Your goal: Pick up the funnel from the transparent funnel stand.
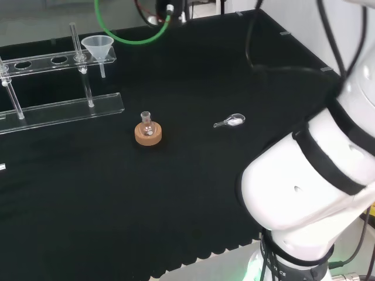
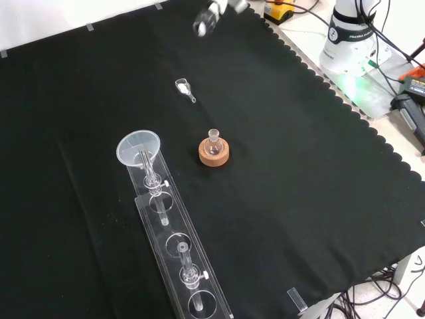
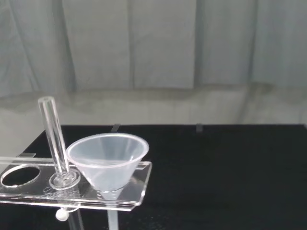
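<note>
Funnel (image 3: 107, 159) seated in end hole of transparent funnel stand (image 3: 129, 199) — untouched; hand state can't tell. Best: close around cone beside upright rod (image 3: 54, 139), lift straight up.

The surface (image 1: 205, 187) is black. The funnel (image 1: 98, 47) is see-through and a bit milky white. Its stand (image 2: 174, 249) is clear like glass. The little ring (image 2: 214, 154) is brown cork. The arm (image 1: 316, 175) is white with black bands.
</note>
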You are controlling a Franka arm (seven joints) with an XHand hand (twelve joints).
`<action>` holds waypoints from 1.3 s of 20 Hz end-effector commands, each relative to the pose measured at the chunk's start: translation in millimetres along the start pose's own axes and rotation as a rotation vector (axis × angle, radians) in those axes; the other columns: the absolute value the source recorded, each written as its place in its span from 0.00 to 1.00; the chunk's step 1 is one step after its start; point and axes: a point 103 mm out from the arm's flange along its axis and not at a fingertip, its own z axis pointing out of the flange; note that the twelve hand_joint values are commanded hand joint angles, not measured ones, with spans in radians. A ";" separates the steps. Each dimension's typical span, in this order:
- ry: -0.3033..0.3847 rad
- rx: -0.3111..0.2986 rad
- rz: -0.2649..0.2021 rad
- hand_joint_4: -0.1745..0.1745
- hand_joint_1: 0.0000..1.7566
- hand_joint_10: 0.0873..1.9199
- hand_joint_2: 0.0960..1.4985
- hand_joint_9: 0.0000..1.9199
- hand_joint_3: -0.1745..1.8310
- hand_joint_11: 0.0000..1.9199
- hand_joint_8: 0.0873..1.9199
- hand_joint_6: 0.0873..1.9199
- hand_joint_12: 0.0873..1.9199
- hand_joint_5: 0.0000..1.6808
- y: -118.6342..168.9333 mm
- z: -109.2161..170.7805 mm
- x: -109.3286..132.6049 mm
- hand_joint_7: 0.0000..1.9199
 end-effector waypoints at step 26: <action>-0.095 0.438 -0.002 0.69 0.10 0.00 0.52 0.00 0.11 0.00 0.00 0.00 0.45 0.00 60.2 156.6 44.3 0.00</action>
